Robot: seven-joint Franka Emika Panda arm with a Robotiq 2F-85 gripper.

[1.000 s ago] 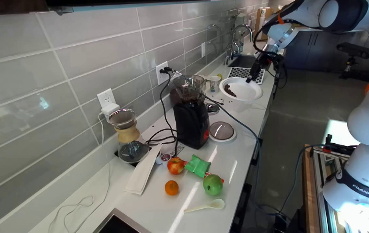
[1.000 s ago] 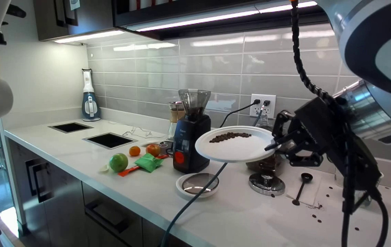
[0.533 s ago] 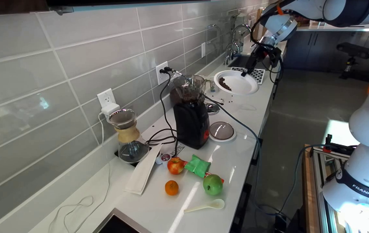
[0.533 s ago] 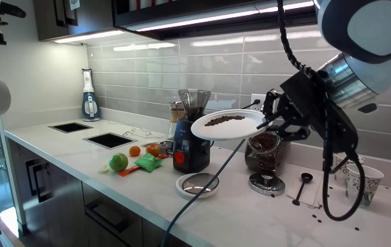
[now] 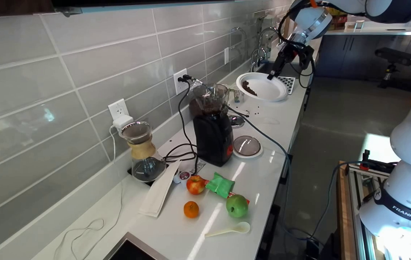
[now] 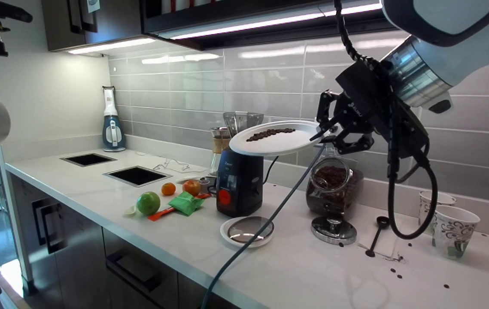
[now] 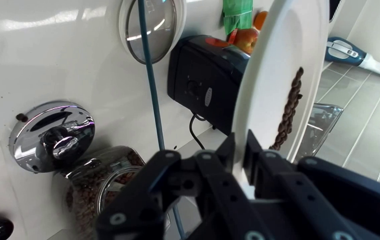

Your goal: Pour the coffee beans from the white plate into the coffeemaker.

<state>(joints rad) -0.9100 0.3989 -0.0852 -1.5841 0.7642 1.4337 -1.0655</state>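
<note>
In an exterior view, your black two-fingered gripper point(image 5: 270, 77) is clamped on the rim of the plain round white plate point(image 5: 268, 91), held in the air over the glossy white countertop point(image 5: 266, 124). Dark brown coffee beans point(image 5: 248, 89) lie on the plate in a narrow strip toward one edge. The tall black boxy coffeemaker point(image 5: 212, 141), with its clear flared hopper point(image 5: 215, 93), stands on the countertop, apart from your plate. Near its base you have a round grey translucent disc point(image 5: 247, 145), a red-and-yellow apple point(image 5: 195, 184) and a shiny green packet point(image 5: 220, 185).

In an exterior view, your plate overlaps the lower part of the hopper, nearer the camera, and sits slightly tilted, its gripped side higher. A clear glass jar of brown beans point(image 6: 334, 189) stands on the countertop, with a polished chrome lid point(image 6: 333, 231) just in front of it.

In the wrist view, your fingertips point(image 7: 253, 150) press the plate's rim from both sides. A blue cable point(image 7: 152, 83) passes between the chrome lid and the coffeemaker.
</note>
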